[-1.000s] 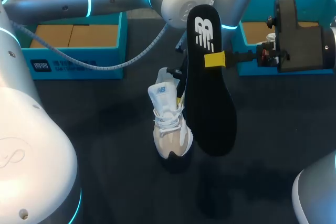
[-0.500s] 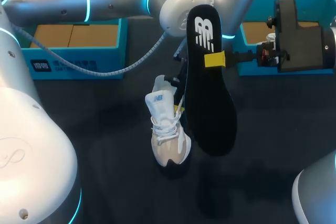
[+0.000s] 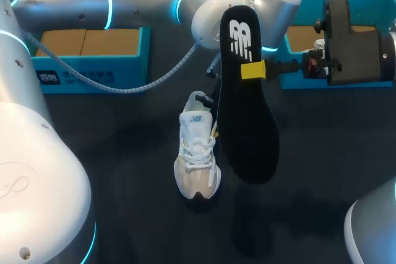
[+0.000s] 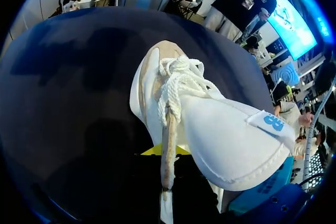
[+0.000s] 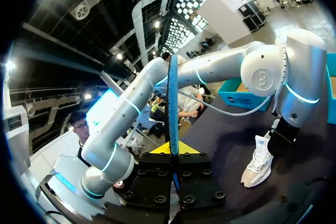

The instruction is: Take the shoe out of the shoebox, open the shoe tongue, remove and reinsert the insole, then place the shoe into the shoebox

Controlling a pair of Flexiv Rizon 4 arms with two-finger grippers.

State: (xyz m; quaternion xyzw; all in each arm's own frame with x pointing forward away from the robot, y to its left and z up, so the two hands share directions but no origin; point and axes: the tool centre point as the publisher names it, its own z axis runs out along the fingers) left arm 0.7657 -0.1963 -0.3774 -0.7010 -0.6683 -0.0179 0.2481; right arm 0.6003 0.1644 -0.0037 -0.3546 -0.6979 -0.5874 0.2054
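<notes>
- My right gripper is clamped on the black insole, which hangs upright above the table, just beside the shoe.
- My left gripper grips the white shoe by its collar, sole down at mid-table, toe pointing to the front.
- From the left wrist, the tongue lies over my gripper and the laces are ahead.
- The blue box sits at the back, well apart.
</notes>
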